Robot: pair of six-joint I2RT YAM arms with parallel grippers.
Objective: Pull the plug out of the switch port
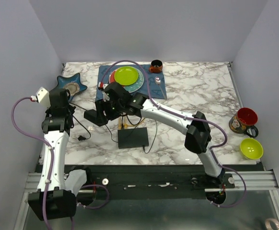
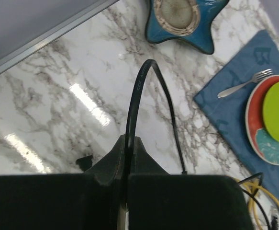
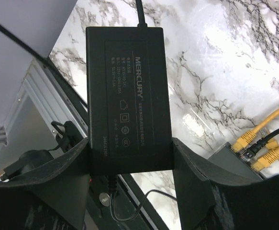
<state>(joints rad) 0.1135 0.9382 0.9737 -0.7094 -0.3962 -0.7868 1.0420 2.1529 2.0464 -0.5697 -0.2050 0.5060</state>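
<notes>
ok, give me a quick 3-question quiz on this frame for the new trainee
1. True or false: yellow plugs sit in the switch ports.
2. The left gripper is shut on: A) a fork B) a black cord C) a yellow cable.
3. What brand name is printed on the power brick held in the right gripper?
Key: 1 true; 2 B; 3 MERCURY.
</notes>
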